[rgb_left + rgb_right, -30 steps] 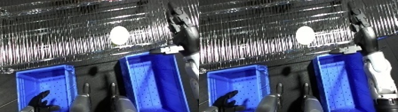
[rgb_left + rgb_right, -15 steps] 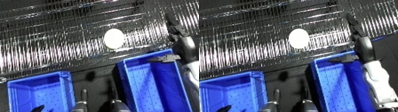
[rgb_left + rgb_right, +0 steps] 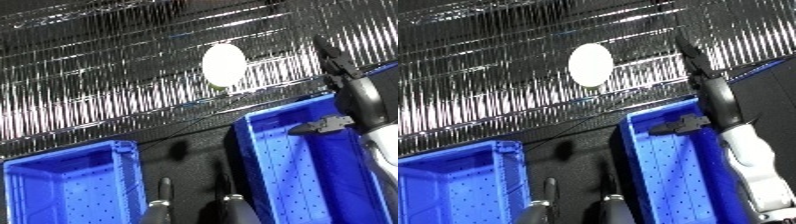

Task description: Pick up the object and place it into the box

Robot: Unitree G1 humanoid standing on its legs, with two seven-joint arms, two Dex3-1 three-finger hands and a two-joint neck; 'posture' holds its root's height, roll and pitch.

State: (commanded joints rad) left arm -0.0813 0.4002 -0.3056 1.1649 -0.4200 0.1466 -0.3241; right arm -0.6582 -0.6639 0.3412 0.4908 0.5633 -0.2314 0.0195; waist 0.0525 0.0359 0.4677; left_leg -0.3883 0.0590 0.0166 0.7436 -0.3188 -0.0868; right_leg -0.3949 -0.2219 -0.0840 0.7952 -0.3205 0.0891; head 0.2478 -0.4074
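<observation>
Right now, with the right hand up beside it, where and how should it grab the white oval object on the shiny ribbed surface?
Probably across the narrow middle of the white oval object, coming in from its right side. It lies with its long axis running away from the camera, and the black right hand with straight fingers is already level with it there. The right blue plastic bin sits just below for the drop.

Dim, blurred views; glare streaks the wire rack, object overexposed.
</observation>
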